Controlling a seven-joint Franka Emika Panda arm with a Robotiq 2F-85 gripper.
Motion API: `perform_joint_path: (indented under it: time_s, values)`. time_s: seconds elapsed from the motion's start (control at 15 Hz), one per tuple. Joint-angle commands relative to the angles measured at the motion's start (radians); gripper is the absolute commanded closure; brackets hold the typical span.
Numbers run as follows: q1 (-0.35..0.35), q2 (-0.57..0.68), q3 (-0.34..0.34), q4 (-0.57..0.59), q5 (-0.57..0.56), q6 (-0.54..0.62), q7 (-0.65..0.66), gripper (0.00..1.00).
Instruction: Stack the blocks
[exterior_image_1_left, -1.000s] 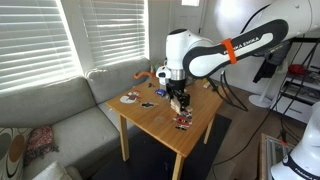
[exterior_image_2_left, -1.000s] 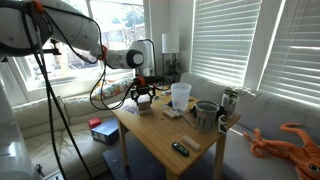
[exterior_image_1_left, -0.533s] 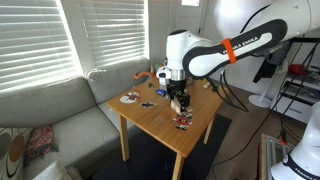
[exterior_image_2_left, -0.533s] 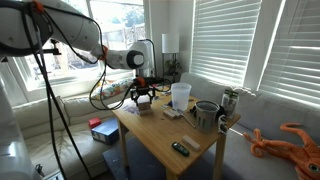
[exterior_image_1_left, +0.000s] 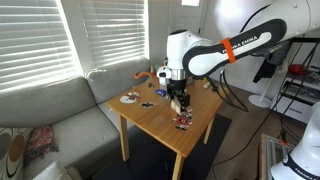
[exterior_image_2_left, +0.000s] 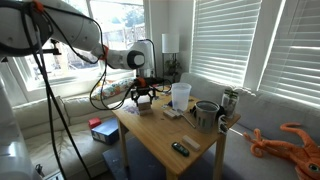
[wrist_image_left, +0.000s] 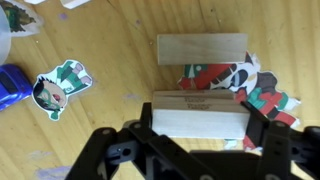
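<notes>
Still no change — my pincer (wrist_image_left: 200, 128) stays clamped on pale tan squarish wooden block (wrist_image_left: 198, 112); another such block (wrist_image_left: 201, 50) just beyond, apart — stacking partly done, I reckon.

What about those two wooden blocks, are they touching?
No, the wrist view shows table between the upper block and the lower block.

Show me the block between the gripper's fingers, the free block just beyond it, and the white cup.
held block (wrist_image_left: 198, 118), wrist view, middle of its top face.
free block (wrist_image_left: 200, 50), wrist view, middle of its top face.
white cup (exterior_image_2_left: 181, 97), in an exterior view, on its side wall.
</notes>
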Motion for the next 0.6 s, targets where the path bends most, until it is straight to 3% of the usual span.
perform_joint_path:
  time_s: [0.0, 0.53]
  values:
    - [-0.008, -0.014, -0.002, -0.022, 0.023, 0.011, -0.041, 0.39]
    - [-0.008, -0.015, -0.004, -0.025, 0.021, 0.015, -0.052, 0.39]
